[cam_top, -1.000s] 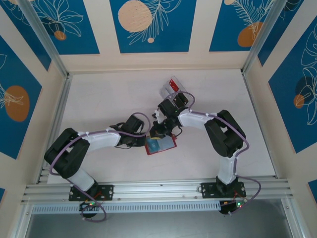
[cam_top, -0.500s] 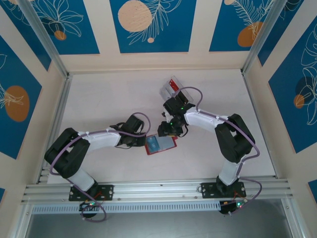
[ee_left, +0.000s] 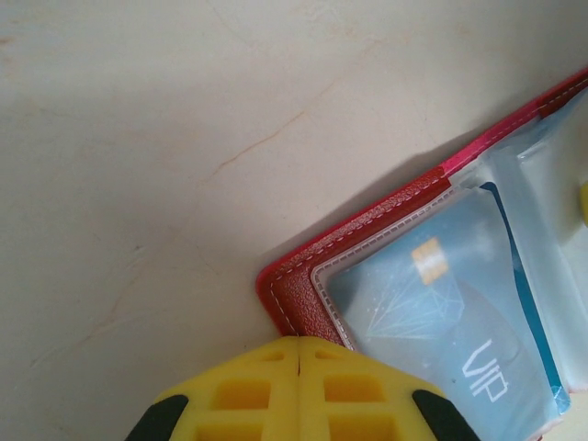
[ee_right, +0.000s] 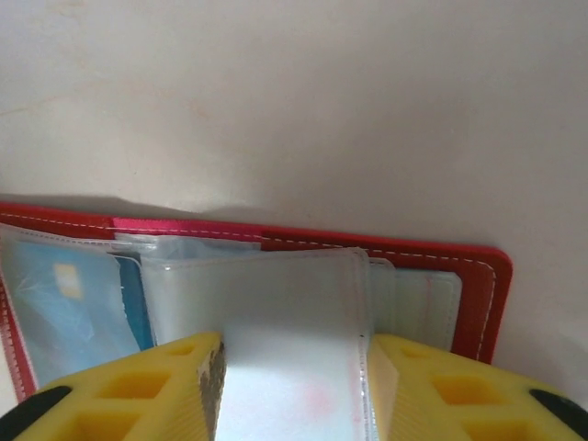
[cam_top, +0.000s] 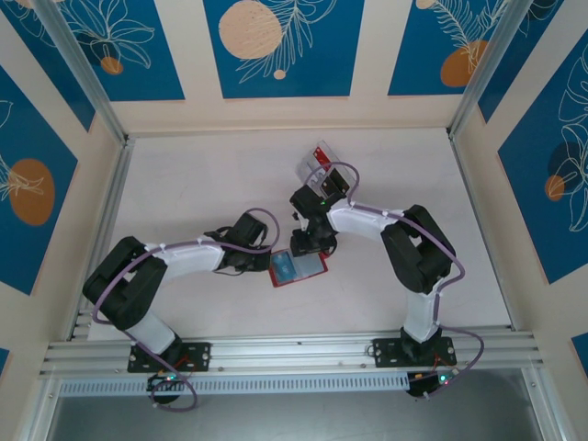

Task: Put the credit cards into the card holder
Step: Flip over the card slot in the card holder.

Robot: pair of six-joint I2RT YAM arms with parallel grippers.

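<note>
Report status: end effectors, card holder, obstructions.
Left end effector shut at card holder corner. Right end effector open, straddling clear sleeve. Card holder lies open, blue card pocketed. No obstruction seen.

The left arm [cam_top: 179, 260] reaches in low from the left of the card holder [cam_top: 299, 267], its elbow bent out on the side away from it and its forearm running nearly level towards it. The left hand [cam_top: 268, 262] sits at the card holder's left edge. In the left wrist view its yellow fingers [ee_left: 248, 390] are pressed flat together with no gap, tips right at the red corner. The right arm [cam_top: 418, 253] rises to the right of the card holder and bends back over it, wrist tipped downward. The right hand [cam_top: 308, 244] hangs at the card holder's far edge, its yellow fingers [ee_right: 138, 390] standing apart, one to each side of a clear pocket leaf; contact with it cannot be told.
</note>
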